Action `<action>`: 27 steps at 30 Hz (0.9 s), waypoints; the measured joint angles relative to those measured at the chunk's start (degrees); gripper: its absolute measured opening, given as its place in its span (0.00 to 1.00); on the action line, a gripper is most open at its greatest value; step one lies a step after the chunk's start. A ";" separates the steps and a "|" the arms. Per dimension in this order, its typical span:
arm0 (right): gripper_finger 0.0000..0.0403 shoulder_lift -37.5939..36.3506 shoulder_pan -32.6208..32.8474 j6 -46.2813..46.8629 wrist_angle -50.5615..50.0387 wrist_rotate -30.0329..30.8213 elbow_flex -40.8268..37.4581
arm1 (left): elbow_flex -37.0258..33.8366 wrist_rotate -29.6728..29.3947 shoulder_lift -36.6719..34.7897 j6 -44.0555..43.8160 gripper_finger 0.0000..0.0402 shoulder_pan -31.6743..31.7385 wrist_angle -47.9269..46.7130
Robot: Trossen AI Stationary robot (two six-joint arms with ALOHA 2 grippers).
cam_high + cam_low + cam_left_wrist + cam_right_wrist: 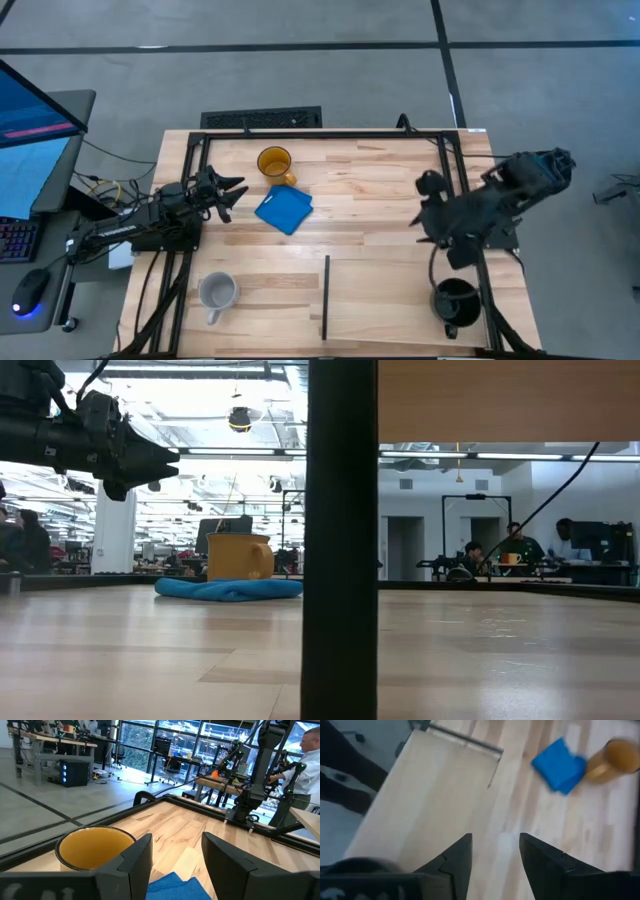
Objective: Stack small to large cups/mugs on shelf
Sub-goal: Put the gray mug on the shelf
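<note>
Nearest the low camera stands the thin black divider strip (pixel 340 560), upright and filling the middle of that view; in the high view it lies at about six o'clock on the wooden table (pixel 380 200), marking off the shelf (pixel 390 300), the panel to its right.

The black mug (pixel 456 300) sits at roughly four o'clock, at the shelf's far right edge and just under the right arm. The grey-white mug (pixel 216 292) stands at seven o'clock, left of the divider and outside the shelf. The amber mug (pixel 274 163) stands at eleven o'clock, well apart from the shelf, just beside the flat blue square (pixel 284 210) that lies toward the table's centre.

The left gripper (pixel 228 192) hangs at nine o'clock, its fingers spread and empty, aimed toward the amber mug, which fills the near part of its wrist view. The right gripper (pixel 492 857) hovers at three o'clock above the table, also released and holding nothing.

By my reading the task has barely begun: at most the black mug is on the shelf, and neither gripper has a mug in hand. The amber and grey-white mugs must yet be carried across the divider and ordered by size.
</note>
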 joint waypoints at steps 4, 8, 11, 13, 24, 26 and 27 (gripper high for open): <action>0.46 0.00 -4.91 -5.59 2.47 0.91 0.55 | -0.01 0.01 0.00 0.00 0.40 0.00 0.00; 0.46 0.02 -11.06 -9.09 4.39 3.03 0.56 | 0.00 0.00 0.00 0.04 0.40 0.01 0.00; 0.46 0.02 -16.46 -12.08 5.06 1.06 0.56 | -0.01 0.02 0.00 0.00 0.40 0.01 0.00; 0.46 0.02 -20.32 -14.36 5.82 -3.15 0.56 | 0.00 0.02 0.00 0.00 0.40 0.01 0.00; 0.46 -0.30 -40.71 -24.35 10.43 -23.00 0.53 | 0.00 0.04 0.00 -0.09 0.40 0.00 0.00; 0.46 -0.31 -43.97 -25.81 10.23 -27.29 0.53 | 0.00 0.04 0.00 -0.11 0.40 0.02 -0.01; 0.46 -0.34 -45.60 -26.77 10.27 -30.18 0.53 | 0.00 0.04 0.00 -0.11 0.40 0.00 0.00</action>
